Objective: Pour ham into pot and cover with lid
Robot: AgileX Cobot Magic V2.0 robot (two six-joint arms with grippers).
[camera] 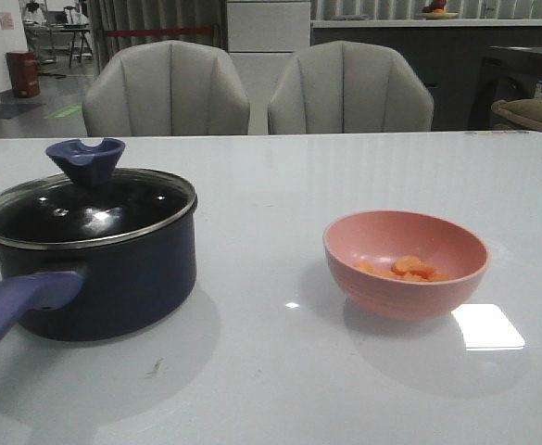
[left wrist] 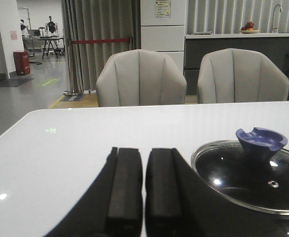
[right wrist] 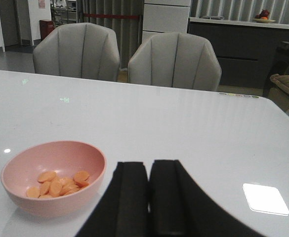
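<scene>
The dark pot (camera: 113, 278) stands at the table's left with its purplish-blue handle (camera: 20, 301) pointing toward me. The glass lid (camera: 85, 209) with its blue knob (camera: 86, 160) rests on the pot; it also shows in the left wrist view (left wrist: 248, 175). The ham (camera: 408, 269), orange-pink pieces, lies in a salmon-pink bowl (camera: 405, 264) at the right; both show in the right wrist view, the ham (right wrist: 58, 182) inside the bowl (right wrist: 53, 177). My left gripper (left wrist: 144, 153) is slightly open and empty, beside the pot. My right gripper (right wrist: 149, 165) is slightly open and empty, beside the bowl.
Two grey chairs (camera: 164, 88) (camera: 349, 88) stand behind the table's far edge. A bright light reflection (camera: 486, 326) lies on the white table (camera: 271, 371) near the bowl. Neither gripper shows in the front view.
</scene>
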